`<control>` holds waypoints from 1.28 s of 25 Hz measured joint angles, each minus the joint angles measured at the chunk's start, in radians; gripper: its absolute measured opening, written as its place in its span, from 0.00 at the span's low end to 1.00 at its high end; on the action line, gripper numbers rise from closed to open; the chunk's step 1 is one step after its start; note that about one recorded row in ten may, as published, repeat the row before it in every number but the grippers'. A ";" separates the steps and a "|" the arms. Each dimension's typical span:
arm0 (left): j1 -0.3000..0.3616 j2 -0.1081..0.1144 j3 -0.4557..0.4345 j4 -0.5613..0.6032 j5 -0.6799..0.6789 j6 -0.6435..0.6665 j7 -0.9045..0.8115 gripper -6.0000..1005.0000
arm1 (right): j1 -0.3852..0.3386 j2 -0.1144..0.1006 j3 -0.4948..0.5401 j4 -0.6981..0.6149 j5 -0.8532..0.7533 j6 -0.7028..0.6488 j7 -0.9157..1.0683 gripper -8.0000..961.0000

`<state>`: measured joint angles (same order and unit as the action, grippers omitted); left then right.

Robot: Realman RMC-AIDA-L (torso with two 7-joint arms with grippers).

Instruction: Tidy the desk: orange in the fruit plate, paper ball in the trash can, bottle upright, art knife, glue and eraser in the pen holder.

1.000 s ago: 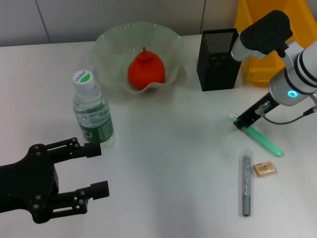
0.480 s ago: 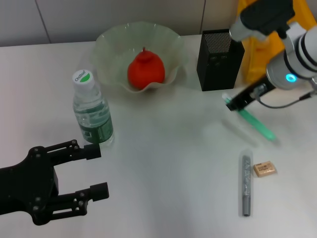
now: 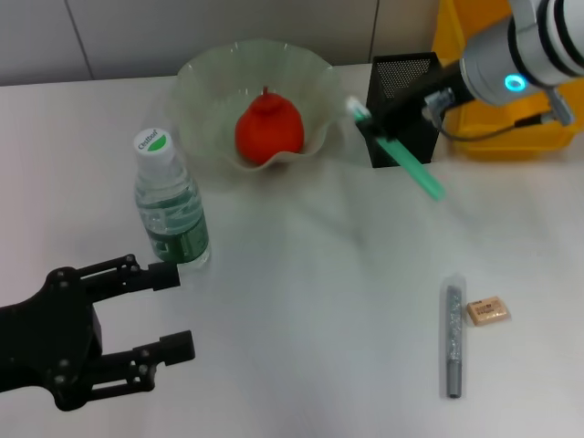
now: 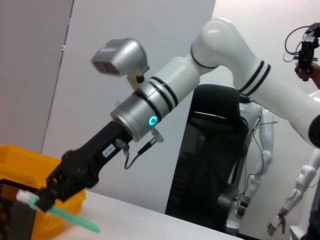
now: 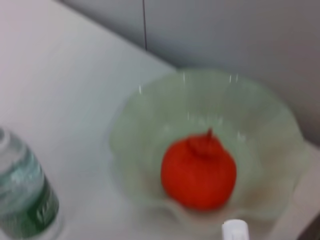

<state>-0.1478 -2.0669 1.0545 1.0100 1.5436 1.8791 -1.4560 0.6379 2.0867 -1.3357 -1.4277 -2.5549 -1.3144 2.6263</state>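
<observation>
Fingers of the right gripper [image 3: 372,123] are closed on a green stick-shaped item with a white cap [image 3: 401,157], which is held in the air, slanting, in front of the pen holder [image 3: 401,109] and just beside the rim of the fruit plate [image 3: 196,82]. Whether this green item is the glue or the art knife cannot be told. In the left wrist view the same gripper [image 4: 44,194] is seen clamped near the capped end of the green item [image 4: 65,214], with the trash can [image 4: 30,160] behind it.

The left gripper [image 3: 169,310] is held well above the near left part of the counter [image 3: 310,274], its two black fingers [image 3: 128,273] spread apart with nothing between them; in the head view the upper finger tip appears just beside the base of the bottle [image 3: 169,205].

The bottle is standing upright on the counter, cap on, to the left of the fruit plate. The orange [image 3: 269,128] is lying inside the fruit plate, stem nub up; in the right wrist view the orange [image 5: 198,172] is seen in the middle of the plate [image 5: 150,115], with the bottle [image 5: 22,200] off to one side. The pen holder stands on the counter between the fruit plate and the yellow trash can [image 3: 511,137].

On the near right part of the counter a grey pen-like tool [image 3: 453,339] is lying flat, and the tan eraser [image 3: 486,311] lies just beside it, apart from it.
</observation>
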 joint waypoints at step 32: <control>0.002 0.004 -0.040 -0.033 0.000 0.003 0.003 0.74 | -0.088 -0.007 0.015 0.094 0.249 0.567 -0.287 0.20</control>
<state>-0.1457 -2.0632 1.0149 0.9771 1.5432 1.8822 -1.4526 0.5502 2.0792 -1.3205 -1.3332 -2.3063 -0.7474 2.3396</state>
